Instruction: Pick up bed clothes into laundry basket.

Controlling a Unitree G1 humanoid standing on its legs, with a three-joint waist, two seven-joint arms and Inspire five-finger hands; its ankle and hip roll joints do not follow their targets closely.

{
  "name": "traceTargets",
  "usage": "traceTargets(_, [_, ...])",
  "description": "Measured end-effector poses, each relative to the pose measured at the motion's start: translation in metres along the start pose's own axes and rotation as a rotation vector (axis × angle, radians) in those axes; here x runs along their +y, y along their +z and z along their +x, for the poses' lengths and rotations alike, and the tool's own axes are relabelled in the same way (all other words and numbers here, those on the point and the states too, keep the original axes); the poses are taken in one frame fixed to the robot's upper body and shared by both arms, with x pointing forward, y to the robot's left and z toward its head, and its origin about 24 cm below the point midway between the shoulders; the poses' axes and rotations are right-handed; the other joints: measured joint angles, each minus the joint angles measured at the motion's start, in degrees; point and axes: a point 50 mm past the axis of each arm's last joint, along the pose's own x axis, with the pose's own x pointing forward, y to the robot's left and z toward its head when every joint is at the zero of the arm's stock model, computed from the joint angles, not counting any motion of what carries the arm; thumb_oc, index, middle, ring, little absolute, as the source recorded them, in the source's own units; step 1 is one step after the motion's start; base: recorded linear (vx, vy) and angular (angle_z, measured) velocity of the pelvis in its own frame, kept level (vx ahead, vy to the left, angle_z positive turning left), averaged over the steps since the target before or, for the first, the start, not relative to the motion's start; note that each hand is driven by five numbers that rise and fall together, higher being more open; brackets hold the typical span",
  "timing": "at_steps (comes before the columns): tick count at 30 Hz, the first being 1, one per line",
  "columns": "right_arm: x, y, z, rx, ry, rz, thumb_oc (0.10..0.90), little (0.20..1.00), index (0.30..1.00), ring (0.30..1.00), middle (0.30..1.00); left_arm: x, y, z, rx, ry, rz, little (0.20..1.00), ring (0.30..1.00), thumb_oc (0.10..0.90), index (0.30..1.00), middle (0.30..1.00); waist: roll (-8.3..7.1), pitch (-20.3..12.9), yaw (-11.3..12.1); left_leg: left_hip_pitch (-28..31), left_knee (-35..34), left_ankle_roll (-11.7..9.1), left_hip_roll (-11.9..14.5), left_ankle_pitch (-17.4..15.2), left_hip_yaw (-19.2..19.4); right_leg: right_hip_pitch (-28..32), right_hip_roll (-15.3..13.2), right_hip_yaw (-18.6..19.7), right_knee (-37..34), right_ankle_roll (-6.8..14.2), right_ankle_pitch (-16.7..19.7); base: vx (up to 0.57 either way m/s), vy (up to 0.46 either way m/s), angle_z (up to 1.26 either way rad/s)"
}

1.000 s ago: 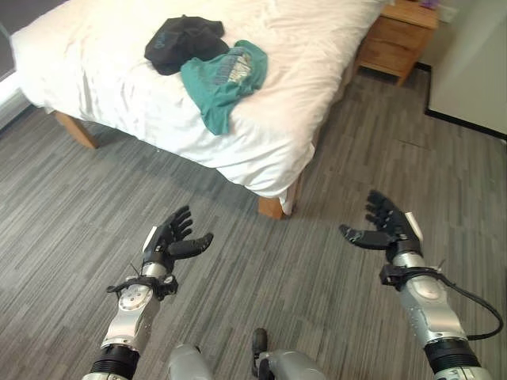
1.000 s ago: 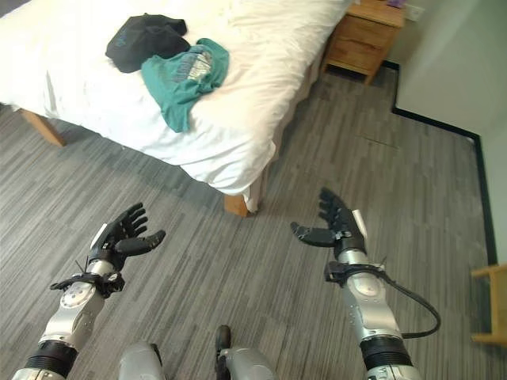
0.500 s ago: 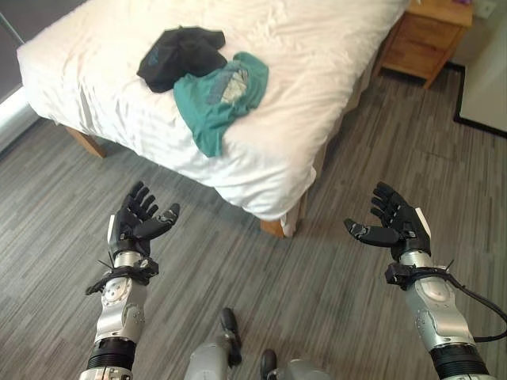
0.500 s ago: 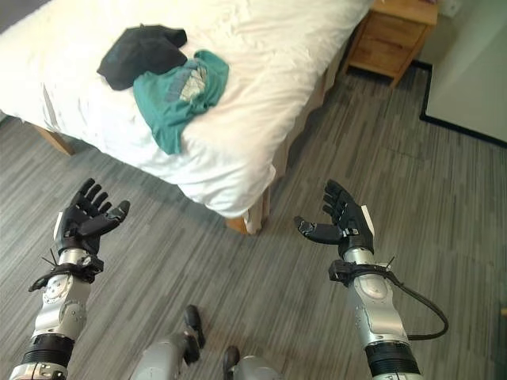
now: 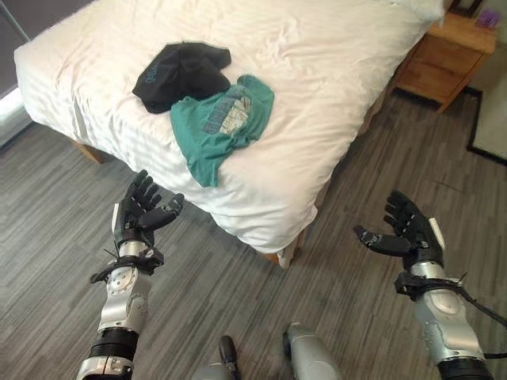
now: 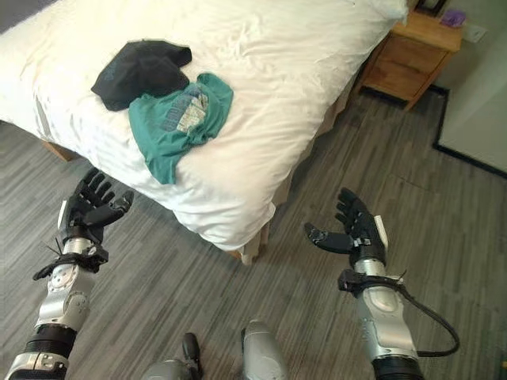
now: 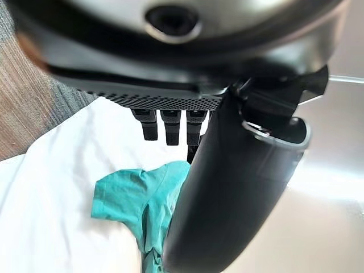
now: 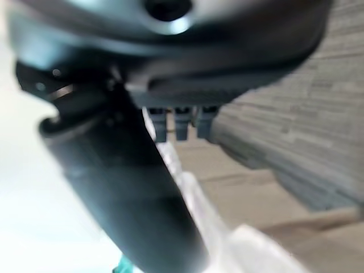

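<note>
A teal T-shirt (image 5: 218,127) lies crumpled near the foot edge of the white bed (image 5: 317,71). A black garment (image 5: 181,70) is bunched just behind it, touching it. My left hand (image 5: 141,212) hovers open over the floor beside the bed's edge, below the teal shirt and apart from it. The left wrist view looks past the fingers (image 7: 165,122) at the teal shirt (image 7: 131,196). My right hand (image 5: 405,231) is open too, over the floor to the right of the bed's corner, holding nothing.
A wooden nightstand (image 5: 444,55) stands at the bed's far right side. Wooden bed legs (image 5: 273,257) show under the sheet at the near corner. Grey plank floor (image 5: 341,309) spreads between my hands and to the right.
The camera has come closer to the bed, so the clothes sit lower in the view. My left hand has risen toward the bed's edge. Both hands stay open and empty.
</note>
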Motion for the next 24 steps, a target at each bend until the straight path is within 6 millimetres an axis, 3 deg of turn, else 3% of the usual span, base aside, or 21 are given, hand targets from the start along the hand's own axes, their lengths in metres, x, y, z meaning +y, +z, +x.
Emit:
traceTargets(1, [-0.004, -0.008, -0.008, 0.025, -0.017, 0.017, 0.800, 0.900, 0.900, 0.900, 0.900, -0.003, -0.001, 0.001, -0.001, -0.006, -0.010, 0.900, 0.900, 0.800, 0.900, 0.900, -1.21, -0.14, -0.36, 1.65, -0.80, -2.39, -0.58, -0.32, -1.61, 2.46, -0.58, 0.46, -1.56, 0.16, 6.53, 0.12, -0.071, 1.07])
traceTargets(2, [-0.010, -0.018, -0.019, 0.065, -0.044, 0.034, 0.800, 0.900, 0.900, 0.900, 0.900, -0.007, -0.017, -0.010, 0.044, -0.001, -0.046, 0.900, 0.900, 0.800, 0.900, 0.900, -0.18, -1.03, -0.21, 2.83, -1.34, -3.40, 1.28, -0.50, -2.17, 4.03, 1.22, -1.03, -1.69, -2.56, 10.57, 0.12, -0.085, 0.83])
traceTargets(5, [-0.008, -0.016, -0.018, 0.053, -0.040, 0.051, 0.800, 0.900, 0.900, 0.900, 0.900, -0.002, -0.041, -0.032, 0.117, 0.042, -0.093, 0.900, 0.900, 0.800, 0.900, 0.900, 2.40, -3.04, 0.44, 2.10, -1.62, -3.67, 2.01, -0.70, -0.59, 7.53, 4.53, -3.36, -7.92, -5.13, 12.81, 0.05, -0.066, 0.32])
traceTargets(6, [-0.020, -0.003, -0.013, -0.024, -0.125, 0.086, 0.800, 0.900, 0.900, 0.900, 0.900, 0.011, -0.040, -0.036, 0.112, 0.096, -0.099, 0.900, 0.900, 0.800, 0.900, 0.900, 0.70, -3.12, 1.34, 2.92, -2.94, -3.32, -0.94, -1.10, -0.90, 9.58, 3.70, -3.79, -10.30, -5.04, 13.40, 0.01, -0.071, 0.06])
traceTargets(10, [-0.005, -0.022, -0.022, 0.053, -0.064, 0.120, 0.800, 0.900, 0.900, 0.900, 0.900, 0.023, -0.031, -0.047, 0.067, 0.138, -0.062, 0.900, 0.900, 0.800, 0.900, 0.900, -0.93, -4.00, 1.72, 1.19, -2.92, -3.68, -0.07, -0.79, -1.39, 8.09, 3.74, -6.08, -10.28, -4.77, 13.17, -0.03, -0.020, 0.08])
traceTargets(12, [0.014, -0.022, -0.016, 0.058, 0.002, 0.134, 0.800, 0.900, 0.900, 0.900, 0.900, 0.034, -0.028, -0.049, 0.051, 0.217, -0.074, 0.900, 0.900, 0.800, 0.900, 0.900, -1.86, -4.50, 3.86, 0.97, -2.87, -3.77, 0.08, -0.71, 0.26, 6.37, 4.18, -5.11, -10.23, -5.82, 14.39, -0.01, -0.021, -0.27])
traceTargets(19, [0.003, -0.015, -0.014, 0.028, -0.051, 0.141, 0.800, 0.900, 0.900, 0.900, 0.900, 0.033, -0.023, -0.044, 0.030, 0.226, -0.112, 0.900, 0.900, 0.800, 0.900, 0.900, -1.75, -4.45, 4.44, -0.70, -0.05, -4.52, 1.11, -0.86, -3.67, 8.32, 4.52, -8.56, -10.20, -5.76, 12.73, 0.00, -0.104, 0.29])
traceTargets(20, [0.003, -0.016, -0.013, 0.029, -0.062, 0.149, 0.800, 0.900, 0.900, 0.900, 0.900, 0.029, -0.017, -0.036, 0.005, 0.214, -0.137, 0.900, 0.900, 0.800, 0.900, 0.900, -3.31, -2.80, 4.51, -6.01, 11.93, -7.47, 0.29, -3.20, -4.39, 8.21, 3.67, -8.90, -7.73, -8.21, 10.97, -0.06, -0.028, 0.44])
traceTargets(21, [0.006, -0.017, -0.013, 0.030, -0.055, 0.151, 0.800, 0.900, 0.900, 0.900, 0.900, 0.027, -0.014, -0.032, -0.011, 0.211, -0.164, 0.900, 0.900, 0.800, 0.900, 0.900, -4.90, -1.56, 5.08, -9.23, 20.46, -7.84, -0.24, -3.00, -4.91, 8.47, 3.00, -8.77, -6.21, -8.46, 9.78, 0.00, 0.019, 0.26])
traceTargets(23, [0.010, -0.010, -0.007, 0.001, -0.040, 0.160, 0.800, 0.900, 0.900, 0.900, 0.900, 0.026, -0.015, -0.032, -0.030, 0.249, -0.234, 0.900, 0.900, 0.800, 0.900, 0.900, -6.60, -0.70, 5.79, -15.66, 35.29, -9.23, 0.09, -1.12, -7.54, 7.56, 2.25, -6.32, -2.56, -9.22, 7.81, 0.08, 0.121, -0.23])
traceTargets(24, [0.013, -0.006, -0.004, -0.015, -0.037, 0.169, 0.800, 0.900, 0.900, 0.900, 0.900, 0.028, -0.014, -0.033, -0.043, 0.266, -0.258, 0.900, 0.900, 0.800, 0.900, 0.900, -6.66, -0.71, 6.02, -17.61, 39.11, -8.53, 0.61, -0.58, -7.86, 7.52, 2.21, -5.53, -2.03, -9.72, 7.48, 0.08, 0.136, -0.62])
